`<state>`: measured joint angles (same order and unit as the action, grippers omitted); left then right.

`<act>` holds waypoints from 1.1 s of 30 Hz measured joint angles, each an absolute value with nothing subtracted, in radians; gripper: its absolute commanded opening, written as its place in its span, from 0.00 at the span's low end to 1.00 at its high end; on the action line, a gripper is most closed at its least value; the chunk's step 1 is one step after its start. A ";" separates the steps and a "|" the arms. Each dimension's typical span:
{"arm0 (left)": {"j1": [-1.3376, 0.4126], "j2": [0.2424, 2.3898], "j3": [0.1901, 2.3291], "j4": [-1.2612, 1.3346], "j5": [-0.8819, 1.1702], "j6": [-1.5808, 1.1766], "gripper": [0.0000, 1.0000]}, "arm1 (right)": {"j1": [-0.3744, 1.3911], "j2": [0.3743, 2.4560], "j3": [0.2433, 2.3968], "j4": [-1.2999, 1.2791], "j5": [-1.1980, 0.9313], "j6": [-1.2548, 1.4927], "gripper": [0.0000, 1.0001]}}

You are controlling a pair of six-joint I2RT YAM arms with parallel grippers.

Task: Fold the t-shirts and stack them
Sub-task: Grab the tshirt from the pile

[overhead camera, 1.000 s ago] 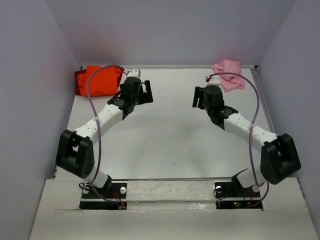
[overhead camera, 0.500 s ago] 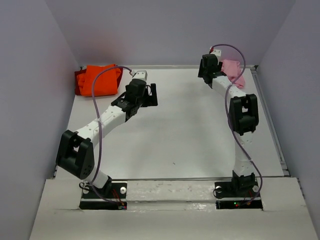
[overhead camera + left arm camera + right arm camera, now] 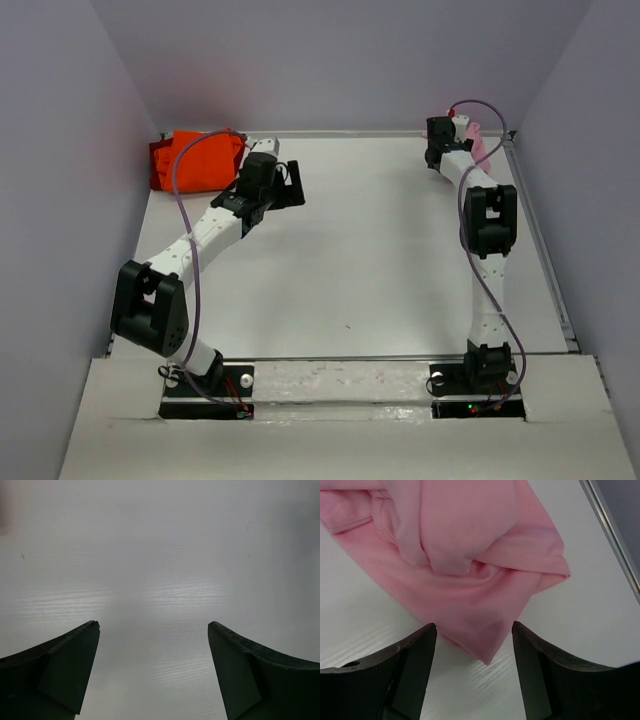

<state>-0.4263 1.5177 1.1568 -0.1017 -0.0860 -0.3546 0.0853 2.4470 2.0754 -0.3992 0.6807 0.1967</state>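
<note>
The light pink t-shirt (image 3: 470, 560) lies crumpled at the table's far right corner, mostly hidden behind my right arm in the top view (image 3: 479, 146). My right gripper (image 3: 474, 630) is open just above it, and a corner of the cloth lies between its fingertips. The orange t-shirts (image 3: 195, 160) lie bunched at the far left corner. My left gripper (image 3: 153, 627) is open and empty over bare white table; in the top view (image 3: 288, 186) it hovers to the right of the orange pile.
A metal rail (image 3: 612, 535) runs along the table's right edge close to the pink shirt. Grey walls (image 3: 320, 60) close in the table on the back and both sides.
My right arm has stretched out to the far right corner and now hovers over the pink shirt. My left gripper swayed slightly right, then back toward the orange pile.
</note>
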 measured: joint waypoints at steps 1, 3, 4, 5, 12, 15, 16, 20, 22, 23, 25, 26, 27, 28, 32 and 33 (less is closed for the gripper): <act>-0.426 1.518 1.158 -0.103 -0.085 -0.355 0.99 | 0.082 2.447 2.070 -0.404 0.680 0.199 0.66; -0.424 1.518 1.161 -0.102 -0.081 -0.357 0.99 | 0.070 2.447 2.061 -0.413 0.677 0.204 0.65; -0.424 1.517 1.161 -0.102 -0.079 -0.357 0.99 | 0.065 2.447 2.054 -0.418 0.673 0.206 0.64; -0.424 1.517 1.161 -0.102 -0.079 -0.357 0.99 | 0.059 2.447 2.049 -0.423 0.667 0.210 0.63; -0.424 1.517 1.161 -0.102 -0.079 -0.357 0.99 | 0.035 2.447 2.038 -0.442 0.604 0.236 0.32; -0.424 1.517 1.161 -0.102 -0.080 -0.357 0.99 | 0.019 2.445 2.025 -0.437 0.566 0.253 0.00; -0.424 1.517 1.161 -0.102 -0.080 -0.357 0.99 | 0.014 2.443 2.021 -0.437 0.560 0.252 0.00; -0.424 1.517 1.161 -0.103 -0.080 -0.357 0.99 | -0.017 2.414 1.991 -0.443 0.493 0.271 0.00; -0.424 1.517 1.161 -0.102 -0.080 -0.357 0.99 | -0.027 2.384 1.959 -0.447 0.438 0.302 0.00; -0.424 1.517 1.161 -0.102 -0.080 -0.357 0.99 | -0.032 2.367 1.944 -0.459 0.411 0.319 0.00; -0.423 1.517 1.162 -0.102 -0.079 -0.357 0.99 | -0.042 2.305 1.887 -0.474 0.292 0.364 0.00; -0.423 1.517 1.162 -0.103 -0.078 -0.357 0.99 | -0.044 2.249 1.845 -0.477 0.218 0.391 0.00; -0.423 1.517 1.162 -0.102 -0.078 -0.357 0.99 | -0.044 2.218 1.827 -0.480 0.186 0.401 0.00; -0.421 1.517 1.162 -0.102 -0.078 -0.357 0.99 | -0.041 2.172 1.800 -0.478 0.135 0.417 0.00; -0.417 1.517 1.163 -0.102 -0.083 -0.354 0.99 | 0.005 1.955 1.766 -0.480 -0.037 0.458 0.00; -0.417 1.517 1.163 -0.102 -0.084 -0.353 0.99 | 0.025 1.902 1.774 -0.480 -0.075 0.467 0.00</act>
<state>-0.4168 1.5166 1.1625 -0.1020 -0.0845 -0.3527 0.0250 1.9022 1.7737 -0.4805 -0.0750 0.4671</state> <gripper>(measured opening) 0.989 0.021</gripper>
